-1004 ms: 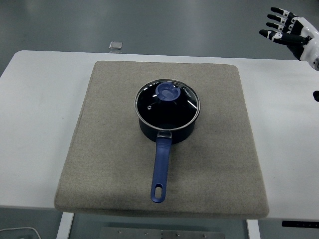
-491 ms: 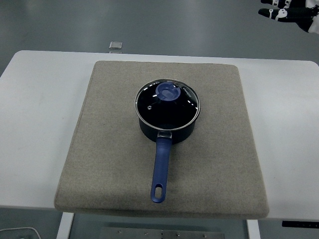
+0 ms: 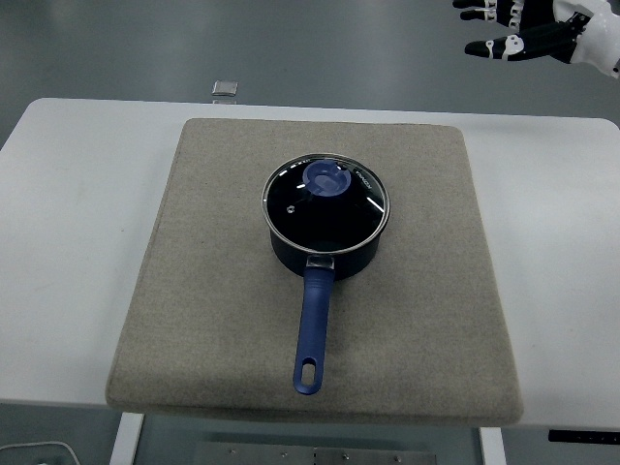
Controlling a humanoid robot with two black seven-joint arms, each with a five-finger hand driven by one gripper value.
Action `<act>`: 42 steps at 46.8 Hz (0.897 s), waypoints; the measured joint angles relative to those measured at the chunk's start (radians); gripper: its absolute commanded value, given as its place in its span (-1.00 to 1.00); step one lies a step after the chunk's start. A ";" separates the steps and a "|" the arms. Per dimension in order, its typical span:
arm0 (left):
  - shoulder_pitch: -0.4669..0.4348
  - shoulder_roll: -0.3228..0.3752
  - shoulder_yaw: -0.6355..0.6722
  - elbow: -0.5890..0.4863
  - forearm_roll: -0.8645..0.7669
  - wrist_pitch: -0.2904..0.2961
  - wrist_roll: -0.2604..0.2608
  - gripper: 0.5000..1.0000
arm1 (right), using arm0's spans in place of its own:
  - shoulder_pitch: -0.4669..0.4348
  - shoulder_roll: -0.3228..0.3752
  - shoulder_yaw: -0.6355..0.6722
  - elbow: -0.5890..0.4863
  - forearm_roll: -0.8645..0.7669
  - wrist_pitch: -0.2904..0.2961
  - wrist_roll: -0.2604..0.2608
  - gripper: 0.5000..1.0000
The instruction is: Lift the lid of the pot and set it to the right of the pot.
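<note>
The glass pot lid (image 3: pixel 326 201) sits closed on the dark blue pot (image 3: pixel 324 254), mid-way on the beige mat (image 3: pixel 194 291) on the white table (image 3: pixel 68 223), well down and left of the right hand (image 3: pixel 531 29). Nothing lies between them. The hand hovers at the top right corner, fingers spread, holding nothing. Half a second ago it reached less far left.

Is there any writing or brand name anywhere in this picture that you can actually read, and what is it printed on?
Nothing here can be read.
Glass pot lid: a short white mark near its right rim, too small and blurred to read.
Pot, mat, table and right hand: no text visible.
</note>
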State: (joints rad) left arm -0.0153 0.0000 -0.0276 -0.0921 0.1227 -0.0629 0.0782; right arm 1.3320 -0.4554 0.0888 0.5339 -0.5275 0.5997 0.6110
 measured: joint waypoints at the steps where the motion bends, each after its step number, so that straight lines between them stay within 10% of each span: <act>1: 0.000 0.000 0.000 0.000 0.000 0.000 0.000 1.00 | 0.003 -0.004 0.000 0.009 -0.014 -0.002 0.000 0.64; 42: 0.000 0.000 0.000 0.000 0.000 0.000 0.000 1.00 | 0.058 -0.054 0.006 0.377 -0.482 -0.116 0.000 0.64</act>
State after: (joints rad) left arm -0.0153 0.0000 -0.0276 -0.0920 0.1227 -0.0629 0.0782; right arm 1.3899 -0.5089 0.0951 0.9111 -1.0090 0.4834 0.6109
